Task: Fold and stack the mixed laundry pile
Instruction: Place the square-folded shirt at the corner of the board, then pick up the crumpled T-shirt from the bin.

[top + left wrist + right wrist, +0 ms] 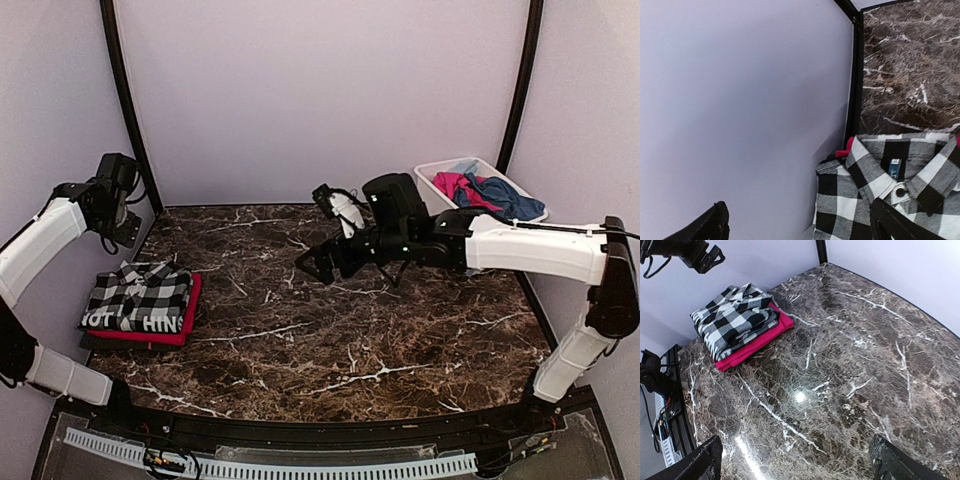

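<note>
Left gripper point(799, 220): released, its two black fingertips spread wide with nothing between them. It hangs up by the left wall point(740, 100), above the far end of the folded stack.
Right gripper point(797, 460): also let go, jaws wide apart and holding nothing. It sits above the bare middle of the table, pointing left toward the stack and well apart from it.
Checked shirt point(140, 298): black and white, folded and lying on top of the stack at the table's left side. Its collar, with a button and a small blue label, is at the far end, and white lettering runs along the near edge.
Red tee point(187, 318): folded flat under the checked shirt, touching it. A red strip shows along the right and near sides.
Table point(350, 340): dark brown marble with white veins.
White tub point(428, 172): sits at the far right corner, on the table.
Pink piece point(452, 185): crumpled inside the tub, on its left side.
Blue piece point(505, 197): bunched beside the pink one in the tub, spilling toward its right rim.
</note>
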Robot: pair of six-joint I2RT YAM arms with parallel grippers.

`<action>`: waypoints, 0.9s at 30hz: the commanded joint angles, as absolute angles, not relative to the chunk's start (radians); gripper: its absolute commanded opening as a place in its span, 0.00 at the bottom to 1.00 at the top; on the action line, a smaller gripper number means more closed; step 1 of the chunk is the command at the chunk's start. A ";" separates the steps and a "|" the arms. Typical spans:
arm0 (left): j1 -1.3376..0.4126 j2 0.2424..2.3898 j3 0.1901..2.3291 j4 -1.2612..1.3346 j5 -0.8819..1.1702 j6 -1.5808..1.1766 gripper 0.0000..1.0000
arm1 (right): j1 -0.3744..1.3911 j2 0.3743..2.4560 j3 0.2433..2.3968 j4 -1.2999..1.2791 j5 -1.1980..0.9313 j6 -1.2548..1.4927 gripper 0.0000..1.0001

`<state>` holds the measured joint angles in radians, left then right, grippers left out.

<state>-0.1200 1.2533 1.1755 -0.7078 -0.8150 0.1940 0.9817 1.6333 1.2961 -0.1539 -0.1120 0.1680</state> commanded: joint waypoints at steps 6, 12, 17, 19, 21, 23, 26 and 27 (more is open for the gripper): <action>-0.236 1.393 1.485 -0.831 -0.442 -0.067 0.99 | 0.751 1.423 1.346 -0.306 -0.112 0.190 0.99; -0.354 1.425 1.534 -0.676 -0.196 -0.113 0.99 | 0.561 1.336 1.408 -0.451 -0.090 0.165 0.99; -0.497 1.510 1.486 -0.618 -0.133 -0.124 0.99 | 0.372 1.304 1.414 -0.525 -0.093 0.167 0.99; -0.552 1.542 1.458 -0.598 -0.131 -0.137 0.99 | 0.291 1.317 1.427 -0.565 -0.035 0.161 0.99; -0.593 1.564 1.430 -0.580 -0.125 -0.152 0.99 | 0.174 1.346 1.446 -0.592 -0.030 0.179 0.98; -0.629 1.577 1.408 -0.558 -0.120 -0.164 0.99 | 0.081 1.396 1.466 -0.599 -0.021 0.190 0.96; -0.646 1.584 1.392 -0.542 -0.114 -0.173 0.99 | -0.018 1.499 1.521 -0.592 0.025 0.180 0.93; -0.648 1.584 1.391 -0.540 -0.113 -0.172 0.99 | -0.042 1.545 1.542 -0.591 0.040 0.175 0.92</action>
<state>-0.6426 1.6096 1.4010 -0.5903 -0.1333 -0.1444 0.0422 1.4258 1.4708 -0.5747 -0.0326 0.1783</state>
